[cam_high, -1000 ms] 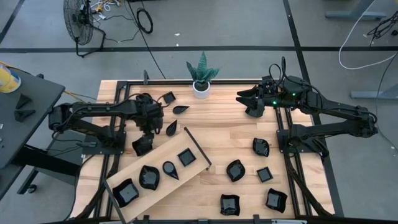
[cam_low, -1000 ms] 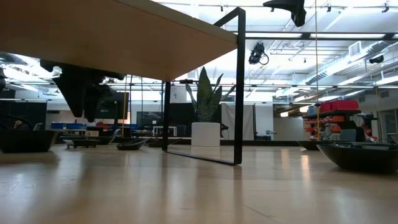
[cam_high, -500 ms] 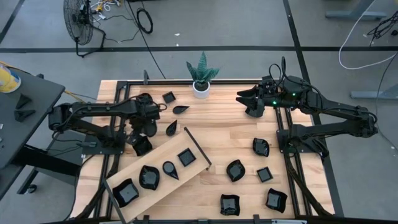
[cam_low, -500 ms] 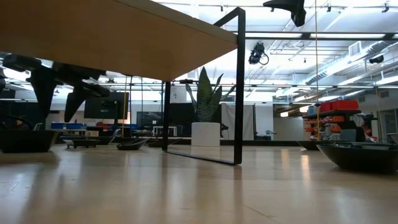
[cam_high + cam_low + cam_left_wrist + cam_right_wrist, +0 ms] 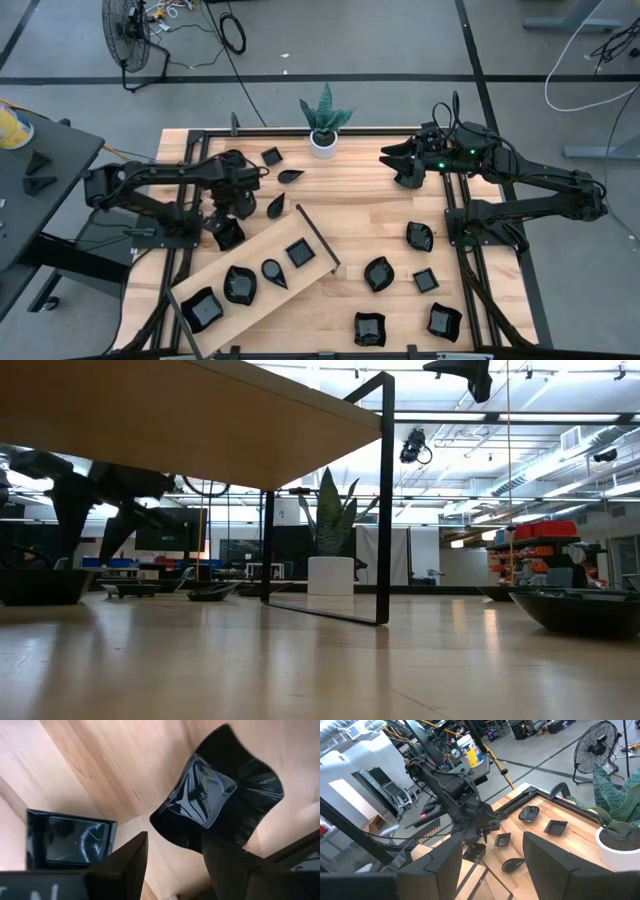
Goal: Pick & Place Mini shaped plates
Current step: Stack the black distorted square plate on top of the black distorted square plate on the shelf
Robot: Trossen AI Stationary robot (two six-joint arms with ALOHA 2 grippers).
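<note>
Hovering over a wavy plate (image 5: 220,795) left of the wooden board (image 5: 255,265), the left claw (image 5: 228,215) stood apart, empty, lined up to grab; the right claw (image 5: 400,165) waited far-right, apart.

Left gripper (image 5: 228,222) lowered, jaws apart; right gripper (image 5: 392,163) raised, jaws apart

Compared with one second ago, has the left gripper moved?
Yes. In the high view the left gripper has shifted slightly toward the table's left edge, away from the white pot, and hangs over the wavy plate beside the wooden board.
</note>
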